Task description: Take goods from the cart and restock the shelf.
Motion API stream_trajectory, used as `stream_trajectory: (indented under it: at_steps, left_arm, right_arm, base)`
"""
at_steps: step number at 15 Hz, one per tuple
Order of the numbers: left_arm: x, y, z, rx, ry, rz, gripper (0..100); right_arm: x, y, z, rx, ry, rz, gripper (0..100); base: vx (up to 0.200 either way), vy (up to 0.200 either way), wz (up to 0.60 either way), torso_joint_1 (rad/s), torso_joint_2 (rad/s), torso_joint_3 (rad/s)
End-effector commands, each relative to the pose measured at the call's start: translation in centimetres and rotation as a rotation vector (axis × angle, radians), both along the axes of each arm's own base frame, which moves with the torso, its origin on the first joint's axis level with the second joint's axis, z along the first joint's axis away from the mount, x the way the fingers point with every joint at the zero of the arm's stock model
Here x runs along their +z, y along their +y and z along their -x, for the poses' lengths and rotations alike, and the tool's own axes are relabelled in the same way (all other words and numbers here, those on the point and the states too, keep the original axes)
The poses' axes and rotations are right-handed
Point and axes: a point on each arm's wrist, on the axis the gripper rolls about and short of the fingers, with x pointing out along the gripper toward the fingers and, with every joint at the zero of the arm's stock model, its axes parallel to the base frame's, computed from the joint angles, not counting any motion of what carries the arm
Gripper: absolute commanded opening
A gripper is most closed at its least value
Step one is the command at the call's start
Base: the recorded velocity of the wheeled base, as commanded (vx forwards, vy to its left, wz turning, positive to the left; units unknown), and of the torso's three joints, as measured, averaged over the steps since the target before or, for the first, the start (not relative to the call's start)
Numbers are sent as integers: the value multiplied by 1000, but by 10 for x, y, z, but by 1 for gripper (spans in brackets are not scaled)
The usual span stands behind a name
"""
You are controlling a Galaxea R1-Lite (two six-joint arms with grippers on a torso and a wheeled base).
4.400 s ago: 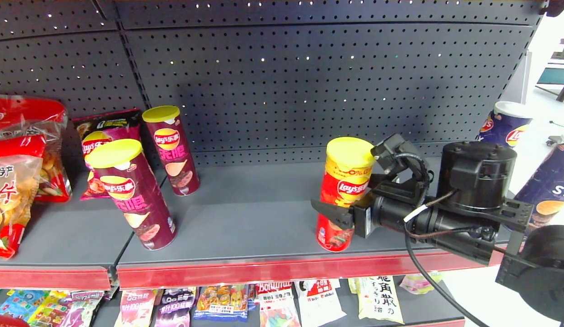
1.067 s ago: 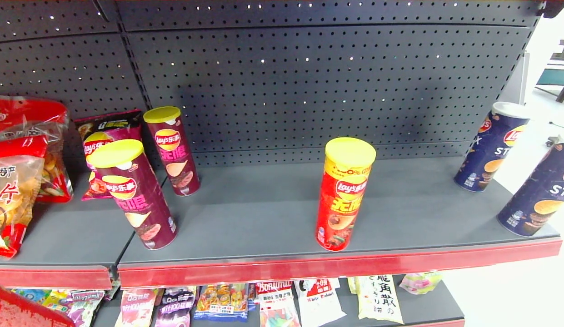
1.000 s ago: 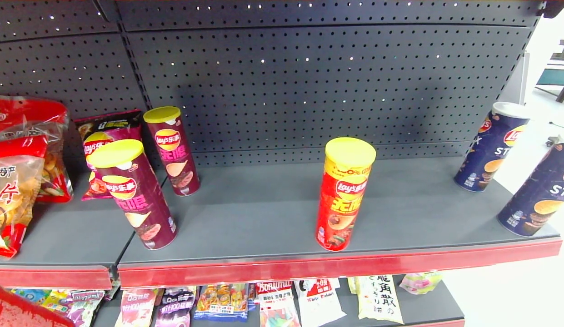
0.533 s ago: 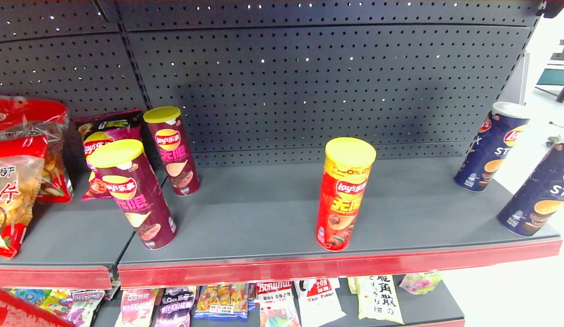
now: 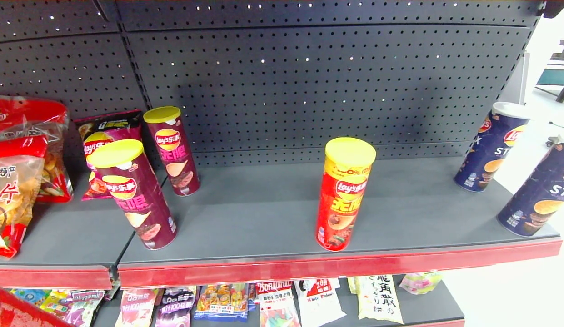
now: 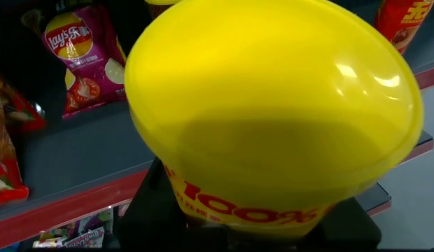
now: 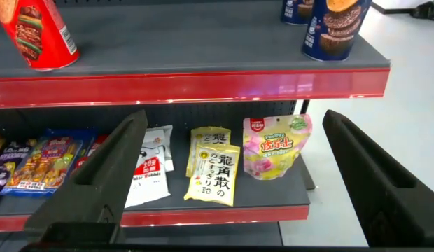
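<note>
since the earlier frame, withdrawn from the red can [image 5: 343, 195] standing upright near the shelf [image 5: 263, 213] front edge — now low before the lower shelf [image 7: 276, 192], right end effector [image 7: 231, 122] spread wide. clamped in the left end effector [image 6: 252, 231] — a yellow-lidded can [image 6: 273, 105], just off the shelf front.

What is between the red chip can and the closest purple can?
Nothing at all. In the head view, the grey shelf is bare between the red can and the front purple can.
</note>
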Motion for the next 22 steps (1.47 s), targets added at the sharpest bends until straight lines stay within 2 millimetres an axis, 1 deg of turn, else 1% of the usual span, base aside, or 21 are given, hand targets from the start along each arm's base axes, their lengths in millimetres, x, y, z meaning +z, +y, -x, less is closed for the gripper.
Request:
stream_trajectory:
  at_steps: [1,6,7,10,11,12,15,16,17,21,22]
  left_arm:
    - [0,0,0,1,3,-1,0]
    - [0,0,0,-1,1,0,0]
    - [2,0,-1,-4,0,1,0]
    - [9,-3,-12,-35,22,-1,0]
    - [12,-5,-21,-45,32,-2,0]
    - [17,-9,-36,-50,36,-2,0]
    - [23,-16,-63,-92,51,4,0]
    - [22,-17,-69,-112,62,4,0]
    - [21,-21,-81,-151,89,6,0]
    - [19,-29,-117,-158,118,38,0]
    - [16,-32,-133,-156,122,40,0]
  right_arm:
    - [0,0,0,0,1,1,100]
    - [0,0,0,2,2,4,100]
    - [0,0,0,2,1,2,100]
    - [0,0,0,2,3,1,100]
    - [0,0,0,2,1,-1,100]
    - [0,0,0,2,3,-1,100]
    - [0,0,0,2,1,-1,100]
    - [0,0,0,2,1,-1,100]
    - [0,0,0,2,3,1,100]
    - [0,0,0,2,3,-1,100]
    - [0,0,0,2,1,1,100]
  base:
    - [0,0,-600,2,2,7]
    - [0,0,-600,5,2,0]
    - [0,0,0,0,0,0]
    - [0,0,0,0,0,0]
    - [0,0,0,0,0,0]
    - [0,0,0,0,0,0]
    - [0,0,0,0,0,0]
    - [0,0,0,0,0,0]
    - [0,0,0,0,0,0]
    - [0,0,0,0,0,0]
    - [0,0,0,0,0,0]
